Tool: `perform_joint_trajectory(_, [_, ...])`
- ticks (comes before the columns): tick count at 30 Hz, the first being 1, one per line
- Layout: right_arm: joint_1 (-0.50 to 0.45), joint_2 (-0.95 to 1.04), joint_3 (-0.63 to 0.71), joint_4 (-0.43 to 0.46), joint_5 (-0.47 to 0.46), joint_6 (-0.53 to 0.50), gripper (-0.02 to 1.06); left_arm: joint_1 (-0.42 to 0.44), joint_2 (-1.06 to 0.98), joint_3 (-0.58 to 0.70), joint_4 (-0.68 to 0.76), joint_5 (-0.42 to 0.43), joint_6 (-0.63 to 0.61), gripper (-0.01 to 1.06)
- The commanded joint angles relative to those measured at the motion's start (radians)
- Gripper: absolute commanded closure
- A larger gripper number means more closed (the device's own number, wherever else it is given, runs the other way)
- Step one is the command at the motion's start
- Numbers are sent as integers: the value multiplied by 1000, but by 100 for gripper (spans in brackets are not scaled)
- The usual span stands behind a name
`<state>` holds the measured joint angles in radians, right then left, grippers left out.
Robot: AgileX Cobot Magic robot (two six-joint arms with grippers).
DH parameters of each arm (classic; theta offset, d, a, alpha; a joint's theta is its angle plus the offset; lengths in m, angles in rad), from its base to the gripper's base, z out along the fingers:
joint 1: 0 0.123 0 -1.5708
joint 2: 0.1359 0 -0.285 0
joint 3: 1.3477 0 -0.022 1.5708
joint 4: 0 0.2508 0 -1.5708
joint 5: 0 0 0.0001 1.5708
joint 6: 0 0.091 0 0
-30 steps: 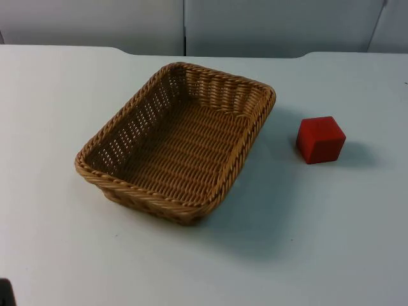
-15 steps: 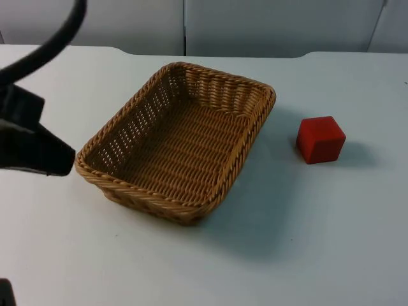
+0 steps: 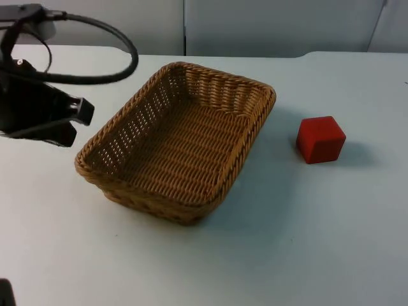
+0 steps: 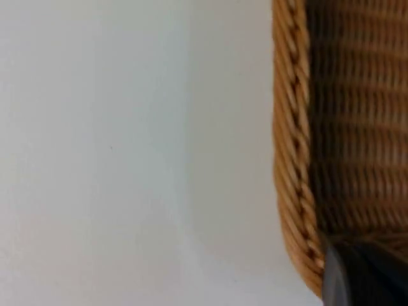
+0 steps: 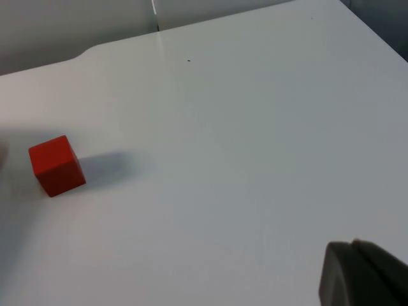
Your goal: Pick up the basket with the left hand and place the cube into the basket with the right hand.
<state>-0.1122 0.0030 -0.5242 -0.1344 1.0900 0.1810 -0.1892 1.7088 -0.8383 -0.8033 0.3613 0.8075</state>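
Note:
A brown wicker basket [image 3: 175, 205] lies empty in the middle of the table. Its braided rim [image 4: 290, 159] runs close past the left gripper in the left wrist view. My left gripper [image 3: 78, 124] hovers just left of the basket's left wall, closed, with nothing between its fingers. One black fingertip [image 4: 363, 277] stands at the rim. A red cube [image 3: 320, 139] rests on the table right of the basket, apart from it. The cube [image 5: 57, 164] is also far off in the right wrist view. My right gripper [image 5: 363, 280] waits well away from it.
The white table [image 3: 306, 242] ends at a grey partition wall [image 3: 268, 25] behind the basket. Bare table lies in front of the basket and around the cube.
The left arm came in from the left over the last second and moved down and toward the basket's left wall. Basket and cube have not moved.

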Motion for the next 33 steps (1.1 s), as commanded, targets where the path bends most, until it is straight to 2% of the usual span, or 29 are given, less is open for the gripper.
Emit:
perform_joint_trajectory(1, [4, -3, 4, 5, -11, 1, 105, -30, 43, -33, 65, -59, -7, 105])
perform_joint_trajectory(6, [4, -3, 4, 5, -11, 1, 105, -91, 131, -146, 133, -42, -7, 102])
perform_joint_trajectory(8, [4, -3, 4, 5, -11, 1, 105, -109, 158, -211, 134, -29, -7, 96])
perform_joint_trajectory(10, [4, -3, 4, 5, -11, 1, 105, -116, 177, -280, 136, -9, -13, 83])
perform_joint_trajectory(11, [4, -3, 4, 5, -11, 1, 105, -116, 177, -280, 136, -9, -13, 83])
perform_joint_trajectory(12, [4, -3, 4, 5, -11, 1, 105, -116, 182, -301, 150, -8, -29, 75])
perform_joint_trajectory(14, [4, -3, 4, 5, -11, 1, 105, -116, 191, -328, 210, -23, -59, 58])
perform_joint_trajectory(15, [4, -3, 4, 5, -11, 1, 105, -116, 191, -328, 210, -23, -59, 58])
perform_joint_trajectory(17, [4, -3, 4, 5, -11, 1, 105, -116, 193, -335, 255, -66, -116, 43])
perform_joint_trajectory(21, [4, -3, 4, 5, -11, 1, 105, -116, 220, -335, 295, -108, -135, 44])
perform_joint_trajectory(23, [4, -3, 4, 5, -11, 1, 105, -116, 246, -335, 318, -108, -135, 47])
perform_joint_trajectory(33, [4, -3, 4, 5, -11, 1, 105, -114, 362, -335, 373, -112, -139, 47])
